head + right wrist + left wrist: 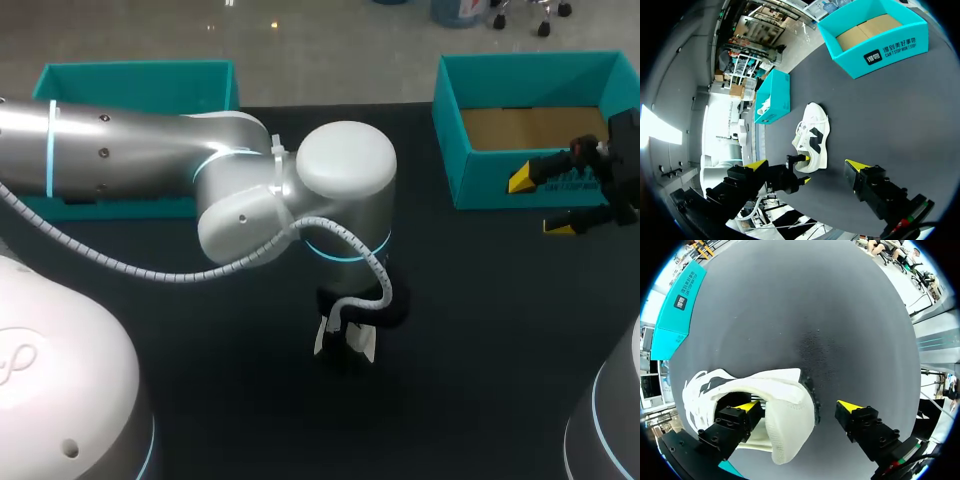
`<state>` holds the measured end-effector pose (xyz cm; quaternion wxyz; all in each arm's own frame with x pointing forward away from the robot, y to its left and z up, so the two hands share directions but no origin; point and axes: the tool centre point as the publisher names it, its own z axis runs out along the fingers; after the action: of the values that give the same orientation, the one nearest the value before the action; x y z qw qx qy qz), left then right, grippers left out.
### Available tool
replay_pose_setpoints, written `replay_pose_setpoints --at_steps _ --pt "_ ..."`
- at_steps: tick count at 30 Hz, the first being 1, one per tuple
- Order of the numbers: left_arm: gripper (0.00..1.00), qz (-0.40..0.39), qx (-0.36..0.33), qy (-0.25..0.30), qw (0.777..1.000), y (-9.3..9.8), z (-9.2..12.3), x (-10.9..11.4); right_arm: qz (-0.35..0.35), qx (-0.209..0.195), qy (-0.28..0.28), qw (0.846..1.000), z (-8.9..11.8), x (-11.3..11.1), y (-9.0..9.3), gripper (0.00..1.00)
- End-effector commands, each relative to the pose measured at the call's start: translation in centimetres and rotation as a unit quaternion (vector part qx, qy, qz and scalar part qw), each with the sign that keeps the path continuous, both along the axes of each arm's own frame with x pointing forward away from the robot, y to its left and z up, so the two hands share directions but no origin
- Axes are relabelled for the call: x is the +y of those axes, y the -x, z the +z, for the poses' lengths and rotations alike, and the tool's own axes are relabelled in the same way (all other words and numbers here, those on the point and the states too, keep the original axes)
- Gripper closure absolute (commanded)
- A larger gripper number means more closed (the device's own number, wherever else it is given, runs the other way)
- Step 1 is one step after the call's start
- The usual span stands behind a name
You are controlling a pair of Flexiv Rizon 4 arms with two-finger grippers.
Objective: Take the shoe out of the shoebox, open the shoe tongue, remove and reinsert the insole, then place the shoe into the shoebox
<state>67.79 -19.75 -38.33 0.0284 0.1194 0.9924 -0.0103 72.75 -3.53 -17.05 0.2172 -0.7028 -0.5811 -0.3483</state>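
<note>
The dark surface spreads under the left arm, which reaches to its middle. The teal shoebox stands open at the far right. The white shoe lies mid-surface, well apart from the shoebox. The left pincer is apart, one finger inside the shoe's opening, the other clear of its heel. The right pincer, fingers apart, hangs just beside the shoebox.

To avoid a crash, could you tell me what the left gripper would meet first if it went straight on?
The white shoe: the left gripper straddles its heel, one finger inside the opening; the other would probably reach the table.
</note>
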Motion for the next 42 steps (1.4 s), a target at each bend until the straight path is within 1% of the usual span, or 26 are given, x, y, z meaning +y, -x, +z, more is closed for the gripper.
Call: replay_pose_setpoints --at_steps 1,4,6,8,10,12,13,14,16,18,24,30,37,41,42 --pt "0.10 -0.001 0.008 0.004 1.000 -0.5 -1.0 0.0 -0.001 0.001 0.001 1.000 0.0 0.0 0.0 0.00" --pt "0.13 -0.001 0.014 -0.001 1.000 -0.6 -1.5 -0.1 -0.001 0.001 0.001 1.000 0.0 0.0 0.0 0.00" --pt "0.21 -0.002 0.016 -0.003 1.000 -0.6 -1.8 -0.2 -0.001 0.001 0.001 1.000 0.0 0.0 0.0 0.00" --pt "0.25 -0.004 0.019 -0.004 1.000 -0.5 -2.0 -0.3 -0.001 0.001 0.001 1.000 0.0 0.0 0.0 0.00" --pt "0.34 -0.005 0.020 -0.005 1.000 -0.5 -2.0 -0.3 -0.001 0.001 0.001 1.000 0.0 0.0 0.0 0.00" --pt "0.53 -0.007 0.020 -0.005 1.000 -0.3 -1.9 -0.4 -0.001 0.001 0.001 1.000 0.0 0.0 0.0 0.00" --pt "0.56 -0.008 0.020 -0.004 1.000 -0.2 -1.7 -0.4 -0.001 0.001 0.001 1.000 0.0 0.0 0.0 0.00" --pt "0.61 -0.009 0.020 -0.004 1.000 -0.1 -1.6 -0.4 -0.001 0.001 0.001 1.000 0.0 0.0 0.0 0.00" --pt "0.79 -0.010 0.019 -0.003 1.000 0.1 -1.3 -0.3 -0.001 0.001 0.001 1.000 0.0 0.0 0.0 0.00" --pt "0.99 -0.013 0.022 -0.001 1.000 0.4 -1.0 -0.3 -0.001 0.001 0.001 1.000 0.0 0.0 0.0 0.00" --pt "1.00 -0.015 0.024 0.000 1.000 1.3 0.2 -0.1 -0.001 0.001 0.001 1.000 0.0 0.0 0.0 0.00" --pt "1.00 -0.020 0.035 0.000 0.999 1.6 2.4 -0.3 -0.001 0.001 0.001 1.000 0.0 0.0 0.0 0.00" --pt "1.00 -0.026 0.045 -0.027 0.998 1.3 6.3 -0.3 -0.001 0.001 0.001 1.000 0.0 0.0 0.0 0.00" --pt "1.00 -0.017 0.027 -0.029 0.999 1.0 9.4 0.2 -0.001 0.001 0.001 1.000 0.0 0.0 0.0 0.00" --pt "1.00 -0.015 0.024 -0.030 0.999 1.0 9.9 0.3 -0.001 0.001 0.001 1.000 0.0 0.0 0.0 0.00"
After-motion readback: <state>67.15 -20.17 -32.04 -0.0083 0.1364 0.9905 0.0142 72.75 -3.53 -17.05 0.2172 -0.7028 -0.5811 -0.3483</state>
